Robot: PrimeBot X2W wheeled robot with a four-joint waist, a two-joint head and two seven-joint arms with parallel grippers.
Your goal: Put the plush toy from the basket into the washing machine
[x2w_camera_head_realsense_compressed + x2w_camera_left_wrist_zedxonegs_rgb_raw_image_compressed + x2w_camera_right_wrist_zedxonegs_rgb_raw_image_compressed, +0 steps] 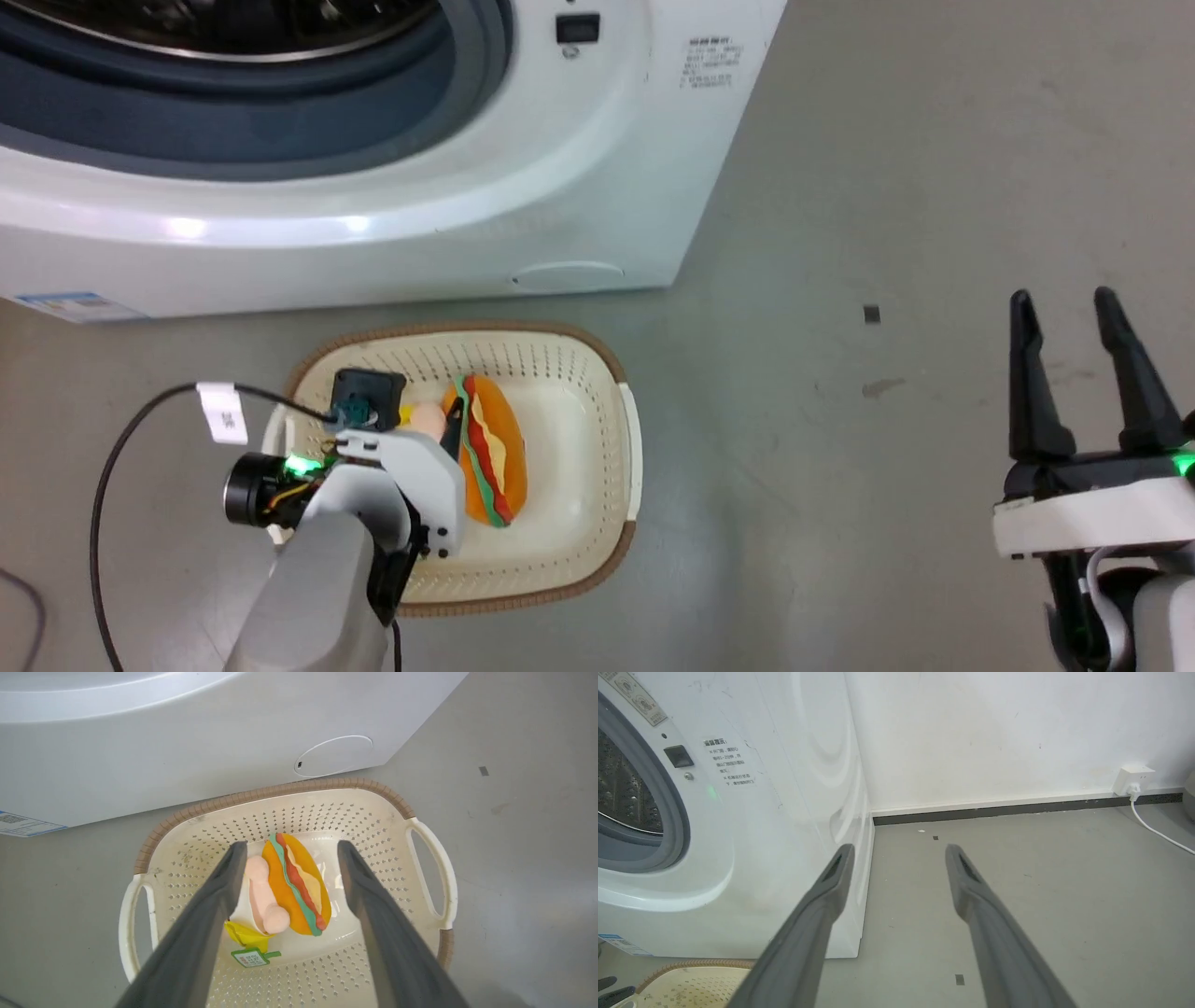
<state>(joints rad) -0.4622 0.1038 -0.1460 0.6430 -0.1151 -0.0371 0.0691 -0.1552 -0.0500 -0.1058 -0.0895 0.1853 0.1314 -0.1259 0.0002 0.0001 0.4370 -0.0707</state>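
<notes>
straddling the plush toy (299, 886), the left gripper (289, 847) — wide open, empty — may pinch only its 9 o'clock limb (261, 891) and slip.

A sticker (731, 763) of Chinese characters is sitting right of the door on the washing machine (784, 835), too small to read; the green tag (252, 957) on the plush toy (299, 891) is showing blurred print.

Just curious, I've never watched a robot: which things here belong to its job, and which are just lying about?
Job: plush toy, basket, washing machine, open left gripper.
Lying about: wall socket, white cable, dark floor mark, right gripper.
</notes>
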